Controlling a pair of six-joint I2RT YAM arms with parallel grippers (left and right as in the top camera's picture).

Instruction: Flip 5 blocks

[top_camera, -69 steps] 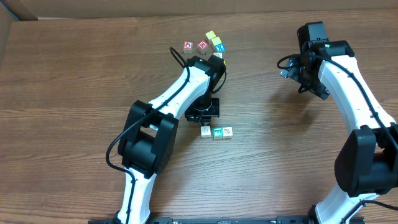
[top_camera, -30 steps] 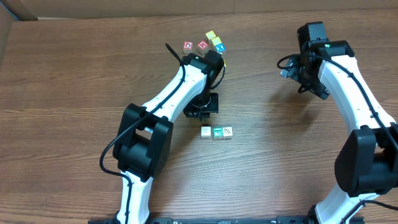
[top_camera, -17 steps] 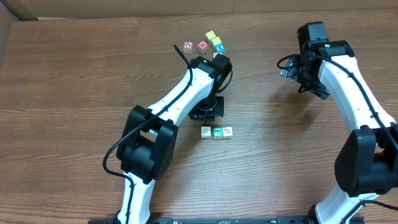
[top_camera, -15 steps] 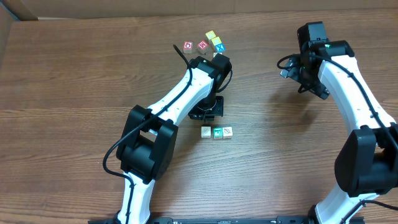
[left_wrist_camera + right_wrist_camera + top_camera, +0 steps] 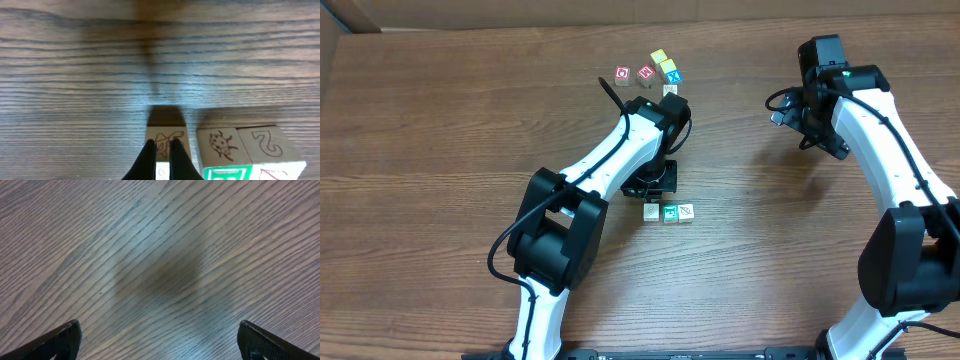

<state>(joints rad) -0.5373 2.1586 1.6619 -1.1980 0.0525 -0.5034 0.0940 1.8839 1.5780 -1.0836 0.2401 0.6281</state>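
1. Firstly, the left gripper point(image 5: 160, 160) has its dark tapered fingers point(image 5: 148, 161) pressed together. Their tips overlap the butterfly block point(image 5: 167, 136); whether they touch it cannot be told.
2. Just right of those fingers sit the ladybug block point(image 5: 220, 145) and the curl-marked block point(image 5: 267, 145). These pale square wooden cubes form a touching row running left-right.
3. Beyond the fingertips lies the grained wooden table point(image 5: 150, 60).
4. Far right, the right gripper point(image 5: 160, 340) has its fingers point(image 5: 62, 340) spread wide over bare wood.
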